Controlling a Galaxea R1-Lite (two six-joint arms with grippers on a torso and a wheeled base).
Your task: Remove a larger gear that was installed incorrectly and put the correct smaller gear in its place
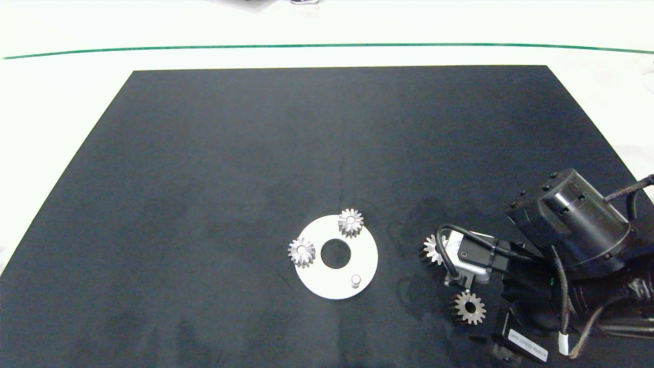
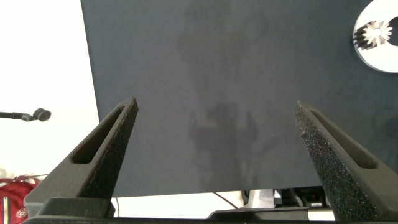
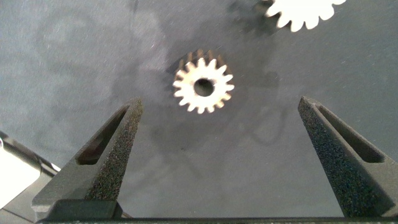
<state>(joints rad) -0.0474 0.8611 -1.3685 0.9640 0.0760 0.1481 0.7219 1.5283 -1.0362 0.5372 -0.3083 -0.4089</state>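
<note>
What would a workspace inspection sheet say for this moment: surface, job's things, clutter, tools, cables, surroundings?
Surface: black mat on a white table, faintly smudged.
Job's things: white disc carries a rear gear, a left gear and one bare peg. The larger gear and smaller gear lie apart on the mat, to the disc's right.
Clutter: nothing seen.
Tools: right tool open, above the smaller gear, holding nothing. Left tool open over bare mat, away from the disc.
Cables: black cable loops off the right arm, crossing in front of the larger gear.
Surroundings: green line across the table beyond the mat.
</note>
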